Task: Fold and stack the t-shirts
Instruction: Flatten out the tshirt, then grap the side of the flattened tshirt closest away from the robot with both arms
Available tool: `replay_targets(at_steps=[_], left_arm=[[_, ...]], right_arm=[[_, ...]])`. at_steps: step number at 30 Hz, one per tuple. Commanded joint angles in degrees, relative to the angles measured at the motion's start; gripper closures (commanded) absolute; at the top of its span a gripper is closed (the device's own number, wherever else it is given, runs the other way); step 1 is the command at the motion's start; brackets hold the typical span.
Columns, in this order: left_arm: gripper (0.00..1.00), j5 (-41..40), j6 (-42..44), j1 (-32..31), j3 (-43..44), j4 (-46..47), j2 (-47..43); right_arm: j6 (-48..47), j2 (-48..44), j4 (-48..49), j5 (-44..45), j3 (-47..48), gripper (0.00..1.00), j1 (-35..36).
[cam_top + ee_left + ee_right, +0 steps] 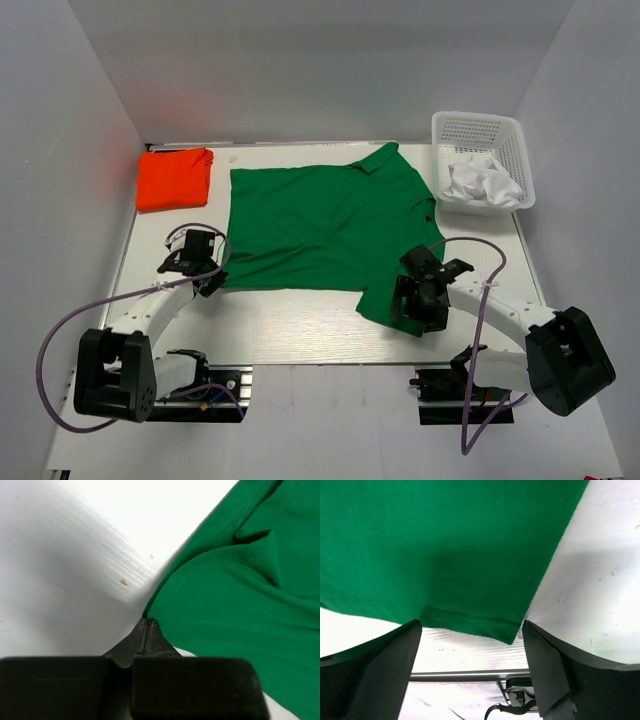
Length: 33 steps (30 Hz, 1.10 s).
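The bright green short-sleeved cloth t-shirt with a small collar (320, 225) is spread flat across the middle of the white table (300, 335) in the top view. Its collar lies toward the upper right, near the white plastic mesh basket (452, 125), in which crumpled white cloth (485, 182) is held. The bright orange-red cloth t-shirt (173, 178) is seen as a folded block in the upper left of the frame, near the green one but apart from it.

The left gripper (147, 630) is pressed together on the green shirt's corner at the lower left of the garment. In the left wrist view the cloth edge is drawn into the closed tips at lower centre. The right gripper (472, 630) is spread wide at the lower right of the garment. In the right wrist view the hem corner lies between and just ahead of its fingers, and nothing is pinched.

The step in hand is judged to be the taking of the two near corners for the green shirt's first fold, with one side secured and the other not yet. For the next move, the right jaws would need to be brought onto the hem and closed on it. Both corners could then be lifted evenly and carried toward the top of the frame, so that the fold line is kept straight.
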Motion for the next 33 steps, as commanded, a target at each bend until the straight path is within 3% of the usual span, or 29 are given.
replay_targets(at_steps=[1,5,9,10,12,13,20,23,27,33], left_arm=[[1.00,-2.0,-2.0,-0.3,-0.7,-1.4,-2.8],[1.00,-2.6,-2.5,-0.3,-0.7,-2.0,-2.8],[1.00,-2.6,-2.5,-0.3,-1.2,-2.0,-2.8],[1.00,-2.6,-2.5,-0.3,-1.2,-2.0,-2.8],[1.00,-2.6,-2.5,-0.3,-1.2,-2.0,-2.8],[1.00,-2.6,-2.5,-0.3,-1.2,-2.7,-2.8],[1.00,-0.7,-3.7,-0.3,-0.7,-3.3,-4.4],[1.00,-0.1,-3.7,-0.3,-0.7,-2.8,-5.1],[1.00,0.7,-4.2,-0.9,-1.3,-2.2,-7.8],[1.00,0.8,-5.9,-0.9,-3.2,-8.0,-12.7]], right_arm=[[2.0,1.3,0.8,-0.9,-1.0,0.15,0.5],[2.4,2.2,4.2,1.3,-2.0,0.23,0.7],[2.0,2.4,5.2,1.1,-2.4,0.59,0.8],[2.0,1.8,5.0,1.2,-2.2,0.77,1.0],[1.4,0.0,3.0,1.2,-2.0,0.97,1.1],[2.9,-0.4,1.7,2.2,-1.6,1.00,1.1],[10.5,-15.2,-16.3,10.0,5.5,1.00,0.6],[13.7,-18.9,-18.6,12.8,8.1,1.00,0.7],[14.4,-20.6,-18.7,8.9,6.3,1.00,1.0],[13.8,-22.9,-25.5,13.9,12.2,1.00,0.7]])
